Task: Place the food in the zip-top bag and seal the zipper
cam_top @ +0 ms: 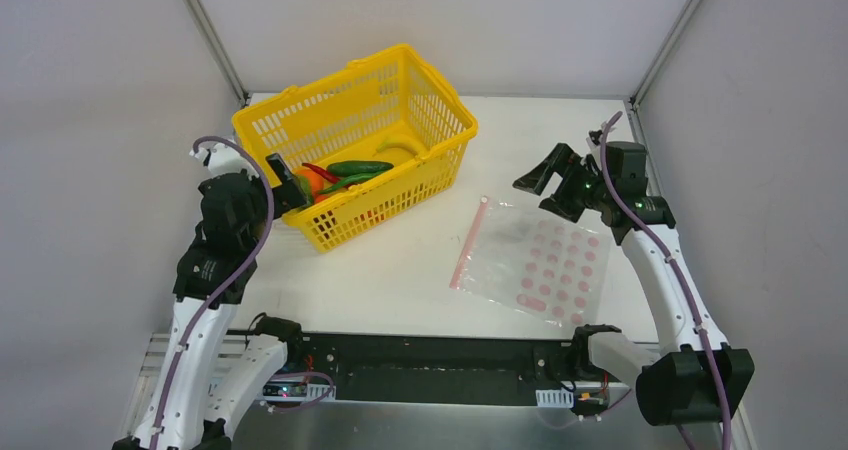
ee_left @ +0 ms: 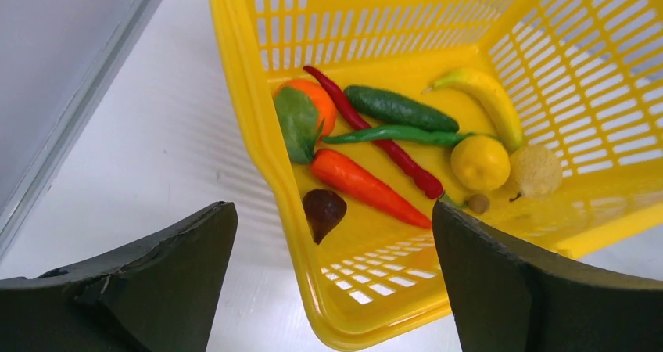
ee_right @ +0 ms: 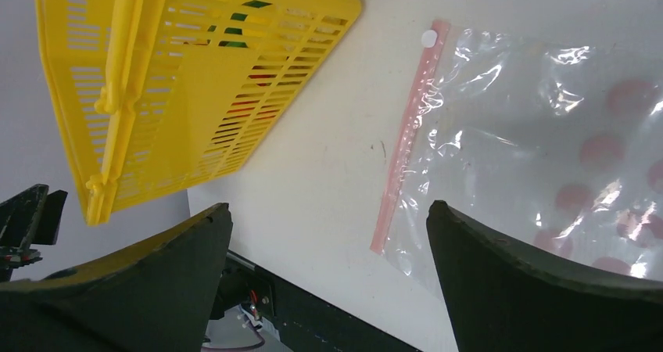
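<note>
White arms (cam_top: 192,332) carry black joints (cam_top: 230,215) (purple cables (cam_top: 221,140)).

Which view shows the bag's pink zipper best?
The right wrist view: the zipper runs close and sharp along its whole length. The top view shows it whole but small; the left wrist view misses it.

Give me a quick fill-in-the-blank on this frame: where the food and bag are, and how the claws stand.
1. All the food lies in the ____ basket.
2. The zip-top bag lies flat on the table, holding ____ food.
3. Its zipper is a ____ strip.
4. The left claw and right claw both stand ____.
Missing words: yellow; no; pink; open.
</note>
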